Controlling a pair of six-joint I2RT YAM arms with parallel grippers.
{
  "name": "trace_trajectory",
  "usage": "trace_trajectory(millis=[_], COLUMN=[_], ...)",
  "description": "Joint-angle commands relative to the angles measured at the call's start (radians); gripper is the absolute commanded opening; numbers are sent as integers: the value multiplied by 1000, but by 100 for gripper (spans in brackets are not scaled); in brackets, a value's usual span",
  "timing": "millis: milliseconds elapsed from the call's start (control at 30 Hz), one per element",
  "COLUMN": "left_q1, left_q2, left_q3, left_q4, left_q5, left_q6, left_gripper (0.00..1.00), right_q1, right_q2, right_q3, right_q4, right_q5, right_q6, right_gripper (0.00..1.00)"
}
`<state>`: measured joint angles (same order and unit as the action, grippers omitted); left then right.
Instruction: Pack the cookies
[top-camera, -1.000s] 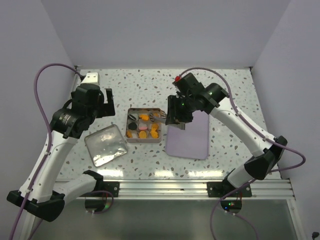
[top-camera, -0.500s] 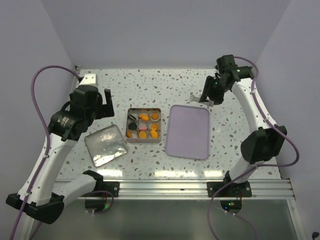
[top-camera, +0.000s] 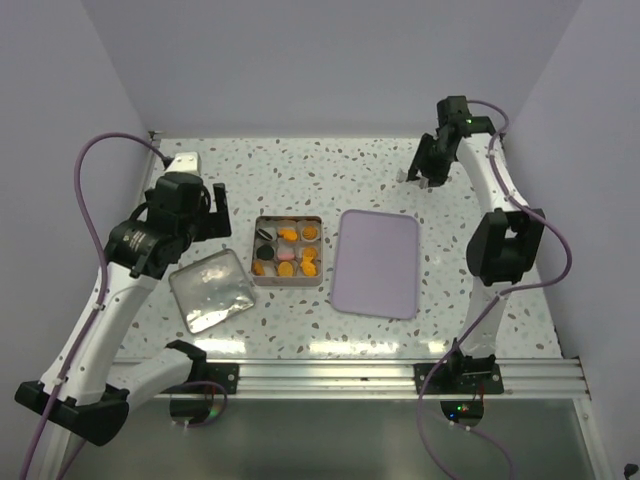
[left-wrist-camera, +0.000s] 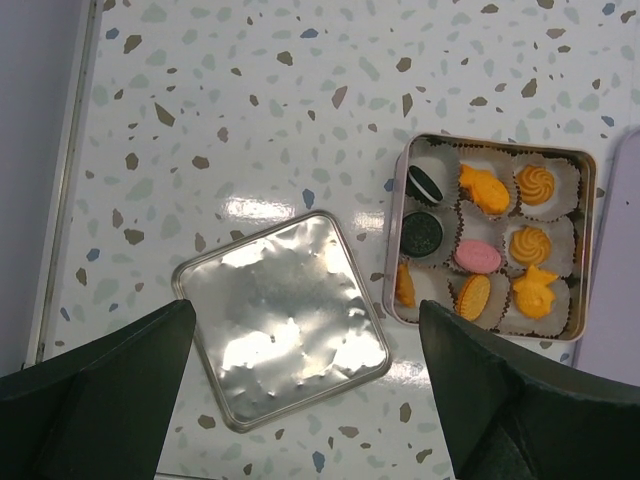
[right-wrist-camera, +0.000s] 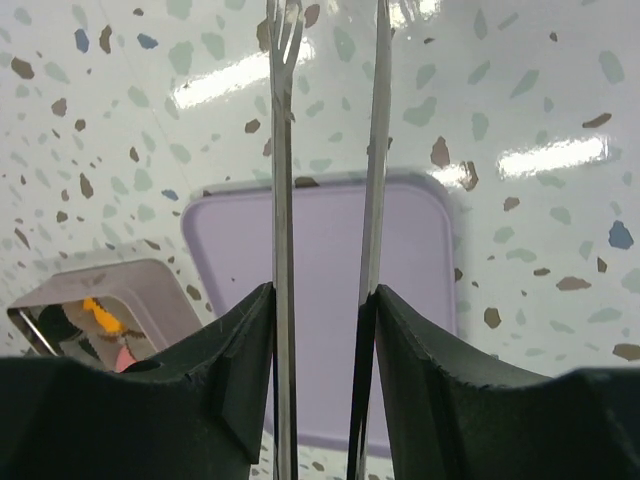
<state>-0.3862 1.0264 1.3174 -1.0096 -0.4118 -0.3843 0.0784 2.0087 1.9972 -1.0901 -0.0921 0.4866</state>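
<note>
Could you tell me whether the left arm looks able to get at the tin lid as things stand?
Probably yes: the lid lies uncovered right below the open left claw, nothing between them.

Nine cookies (left-wrist-camera: 530, 243) are arranged three by three inside an open square tin (left-wrist-camera: 500, 142): six orange, two black at the left, one pink in the centre.

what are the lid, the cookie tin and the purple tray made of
Lid: thin metal, shiny and dimpled, with mirror-like glare. Tin: likely the same metal, judging by its bright reflective rim. Tray: probably plastic, matte lilac, even colour, no sharp reflections.
</note>
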Motion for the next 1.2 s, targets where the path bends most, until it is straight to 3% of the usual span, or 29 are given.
trace_trajectory(millis=[0, 667, 1167], left_q1=[9, 27, 41], left_q2=[11, 132, 172], left_q3=[-6, -12, 8], left_q4=[39, 97, 100], left_q5=[4, 34, 56], left_q6=[-28, -47, -39], left_gripper=[100, 100, 100], right_q1=[-5, -14, -62], right_q2=[82, 471, 547], right_q3=[41, 161, 175], right_q4=[91, 283, 486], right_q5=[26, -153, -351], right_q6=[26, 162, 432], right_gripper=[45, 45, 47])
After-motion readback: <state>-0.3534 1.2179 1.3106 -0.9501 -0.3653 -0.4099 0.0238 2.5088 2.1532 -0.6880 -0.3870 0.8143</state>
